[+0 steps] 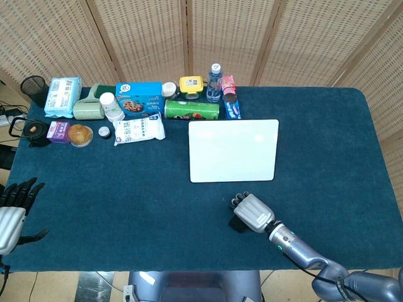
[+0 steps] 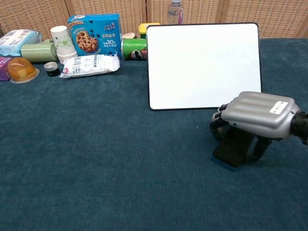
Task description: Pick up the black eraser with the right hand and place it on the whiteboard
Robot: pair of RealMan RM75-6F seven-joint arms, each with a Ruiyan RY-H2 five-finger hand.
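Your right hand [image 2: 257,115] had its fingers curled down around the black eraser [image 2: 233,148], which lay on the table just before the whiteboard [image 2: 204,65]; you needed a firm squeeze before lifting.

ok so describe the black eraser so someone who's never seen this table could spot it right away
Start at the white whiteboard propped up in the middle of the blue table. Just in front of its near edge, toward the right corner, the right hand is arched over a small flat slab: the black eraser. It is the only dark thing there, with a thin blue underside, far from the snacks at the back.
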